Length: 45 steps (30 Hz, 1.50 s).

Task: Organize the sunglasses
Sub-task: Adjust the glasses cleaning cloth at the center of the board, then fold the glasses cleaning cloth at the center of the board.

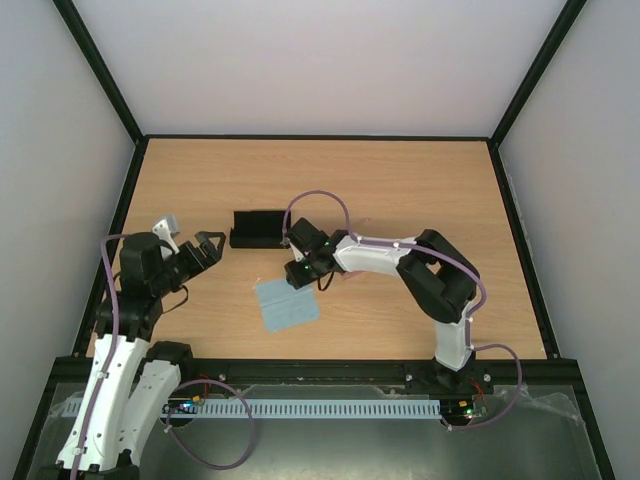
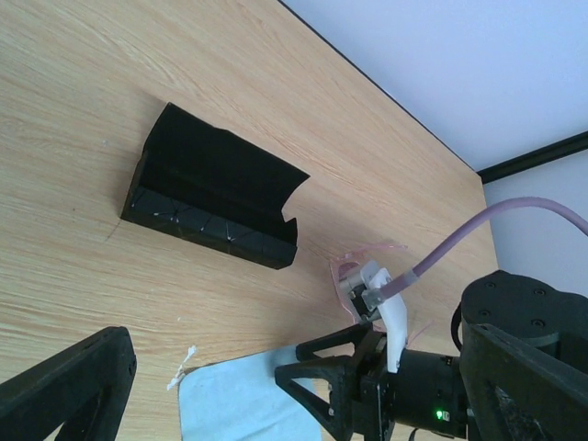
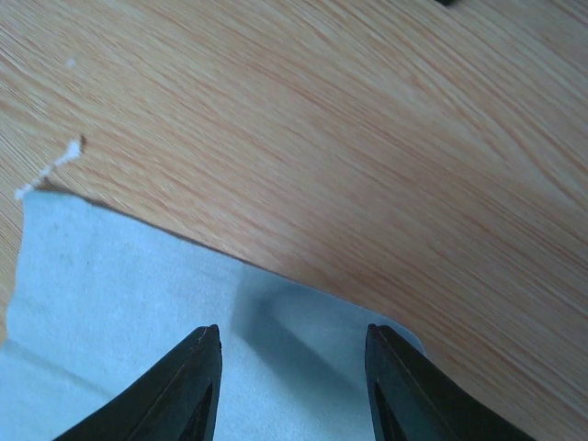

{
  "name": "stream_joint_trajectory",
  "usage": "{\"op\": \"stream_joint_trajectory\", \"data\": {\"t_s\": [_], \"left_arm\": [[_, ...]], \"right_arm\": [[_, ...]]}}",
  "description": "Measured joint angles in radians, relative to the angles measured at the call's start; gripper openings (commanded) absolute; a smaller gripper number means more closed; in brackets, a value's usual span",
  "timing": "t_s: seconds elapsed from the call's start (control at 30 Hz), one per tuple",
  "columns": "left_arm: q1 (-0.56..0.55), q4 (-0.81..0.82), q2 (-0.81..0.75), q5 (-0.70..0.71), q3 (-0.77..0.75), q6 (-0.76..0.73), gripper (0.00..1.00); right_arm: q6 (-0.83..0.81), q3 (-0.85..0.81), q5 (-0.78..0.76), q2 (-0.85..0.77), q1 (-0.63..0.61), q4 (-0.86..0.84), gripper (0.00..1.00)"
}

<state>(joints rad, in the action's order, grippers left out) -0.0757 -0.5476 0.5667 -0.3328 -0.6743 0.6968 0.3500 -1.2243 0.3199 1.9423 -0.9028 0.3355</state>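
The sunglasses [image 2: 344, 273], a thin translucent pink frame, lie on the table just right of the black case [image 2: 211, 197], partly hidden behind my right wrist. In the top view they are hidden under the right arm. My right gripper [image 1: 299, 273] is open and empty, its fingertips [image 3: 207, 342] spread just above the far right corner of the light blue cloth [image 3: 119, 303]. My left gripper [image 1: 210, 248] is open and empty, held above the table left of the case [image 1: 258, 228]. Both of its fingers [image 2: 73, 390] show in the left wrist view.
The cloth [image 1: 286, 305] lies flat near the table's front middle, with a small white tag [image 3: 46, 173] at its far left corner. The wooden table [image 1: 400, 190] has a black raised rim [image 1: 125, 200] and grey walls around it.
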Motion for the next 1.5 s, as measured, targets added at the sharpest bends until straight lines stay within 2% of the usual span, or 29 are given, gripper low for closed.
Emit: {"op": "stream_joint_trajectory", "data": {"t_s": [0.53,0.63,0.8,0.93,1.07,1.17,1.3,1.33,1.37,1.5], "left_arm": [[-0.010,0.055,0.050,-0.025,0.087,-0.021,0.99],[-0.019,0.072,0.060,-0.027,0.096,-0.022,0.99],[-0.059,0.103,0.087,-0.029,0.125,-0.018,0.99],[-0.138,0.127,0.114,-0.009,0.135,0.000,0.99],[-0.242,0.172,0.162,0.038,0.139,0.027,0.99],[-0.308,0.188,0.193,0.089,0.144,0.046,0.99],[-0.374,0.184,0.196,0.166,0.138,0.056,0.99],[-0.387,0.181,0.201,0.183,0.133,0.057,0.99],[-0.404,0.178,0.209,0.204,0.125,0.057,0.99],[-0.465,0.166,0.257,0.260,0.081,0.055,0.99]], "right_arm": [[-0.004,0.055,-0.026,-0.122,0.013,0.030,0.45],[-0.003,0.055,-0.039,-0.146,0.014,0.034,0.41],[0.001,0.056,-0.070,-0.153,0.018,0.038,0.36],[0.003,0.077,-0.096,-0.159,0.020,0.037,0.37],[0.016,0.117,-0.119,-0.190,0.020,0.041,0.49],[0.021,0.155,-0.134,-0.258,0.020,0.041,0.62],[0.029,0.191,-0.146,-0.397,0.020,0.037,0.85],[0.032,0.194,-0.149,-0.431,0.020,0.036,0.96],[0.034,0.194,-0.150,-0.455,0.020,0.034,0.99],[0.045,0.191,-0.177,-0.522,0.021,0.038,0.99]]}}
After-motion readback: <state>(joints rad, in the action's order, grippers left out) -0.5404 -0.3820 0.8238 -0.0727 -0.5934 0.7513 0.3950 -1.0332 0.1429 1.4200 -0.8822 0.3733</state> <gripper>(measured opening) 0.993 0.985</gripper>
